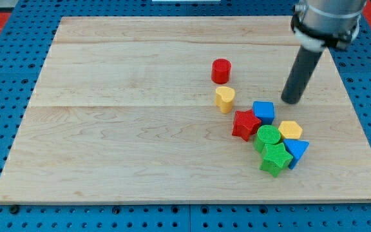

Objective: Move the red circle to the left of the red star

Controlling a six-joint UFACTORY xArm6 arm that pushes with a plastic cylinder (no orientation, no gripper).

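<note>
**Camera view: rod tip moving beside the cluster, red circle not yet engaged**

Camera view shows the arm ending in a plain dark rod, so there is no gripper to be spread or pressed together; the tip simply moves low over the bench and touches no block.

Nearest to the tip, just toward the view's bottom-left, sits the blue cube. Beyond it, further down and left, lies the red star, touching the blue cube. Below the tip are the yellow hexagon, the green circle, the blue triangle and the green star, packed together. Left of the tip is the yellow heart, close above the red star. Farther left and slightly up stands the red circle, apart from everything.

Likely risks: the circle must travel down past the heart to reach the star's left side. A push aimed straight down would probably drive it into the heart, which could then nudge the star. Sweeping the tip leftward from here low could also clip the blue cube or the heart. A round block may also slip off the rod sideways.
</note>
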